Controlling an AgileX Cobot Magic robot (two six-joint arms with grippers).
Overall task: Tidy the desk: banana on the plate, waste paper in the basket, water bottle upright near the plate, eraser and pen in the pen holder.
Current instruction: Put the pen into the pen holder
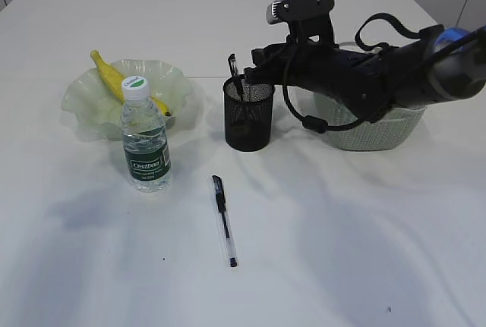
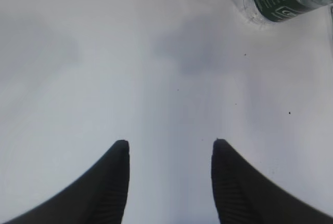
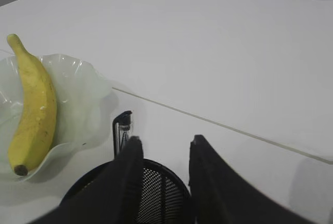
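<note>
We count two pens: one black-capped clear pen (image 1: pixel 224 221) lies on the table in front of the black mesh pen holder (image 1: pixel 248 116), long axis running toward and away from it, and a second pen (image 1: pixel 235 71) stands tilted inside. One yellow banana (image 1: pixel 114 80) lies on the wavy pale-green glass plate (image 1: pixel 83 99) left of the holder, with one upright clear water bottle (image 1: pixel 144 135) just before that plate. Our right gripper (image 3: pixel 163 146) hangs over the holder, parted and holding nothing; our left gripper (image 2: pixel 170 146) is likewise spread and bare.

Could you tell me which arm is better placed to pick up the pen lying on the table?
Probably the left: its gripper is open over bare table by the water bottle, near the pen. The right gripper is busy over the pen holder.
</note>
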